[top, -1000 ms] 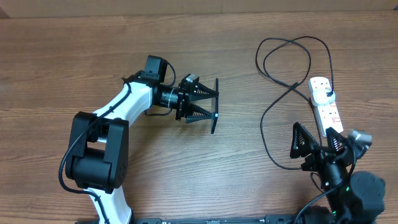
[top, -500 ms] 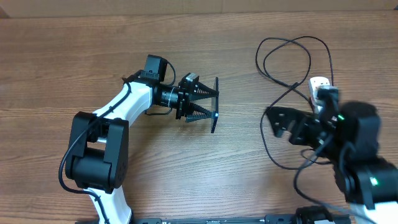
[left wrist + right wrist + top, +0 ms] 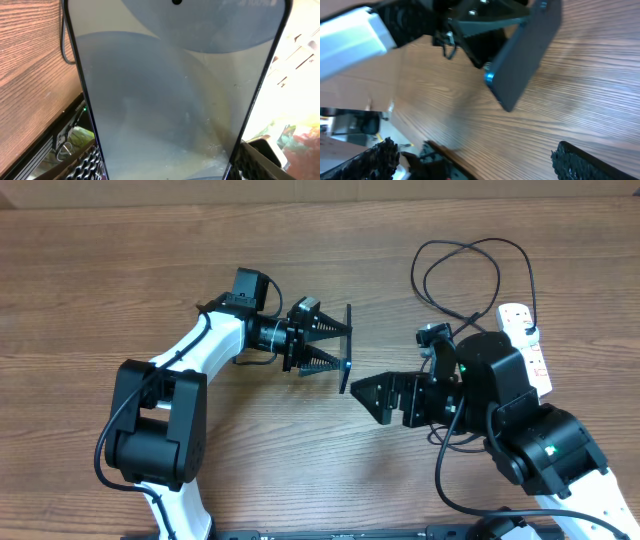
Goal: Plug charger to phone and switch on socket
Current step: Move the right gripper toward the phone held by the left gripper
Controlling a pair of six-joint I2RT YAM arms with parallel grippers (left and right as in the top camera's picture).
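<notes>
My left gripper (image 3: 338, 348) is shut on the phone (image 3: 346, 348) and holds it on edge above the table. In the left wrist view the phone's blue-white screen (image 3: 175, 95) fills the frame between the jaws (image 3: 165, 167). My right gripper (image 3: 372, 397) is open and empty, just right of and below the phone. The right wrist view shows the phone's dark back (image 3: 525, 55) ahead of the open jaws (image 3: 480, 160). The black charger cable (image 3: 470, 260) loops at the back right. Its plug tip is hidden. The white socket strip (image 3: 520, 320) lies far right, partly behind my right arm.
The cable runs down past the right arm (image 3: 430, 395) onto the wood table (image 3: 120, 270). The left arm's white body (image 3: 350, 35) shows in the right wrist view. The table's front edge and black mounts (image 3: 445, 160) lie below the right jaws.
My right arm has swung from the front right corner leftward to just beside the held phone, covering a small part of the strip. The left arm and phone have not moved.
</notes>
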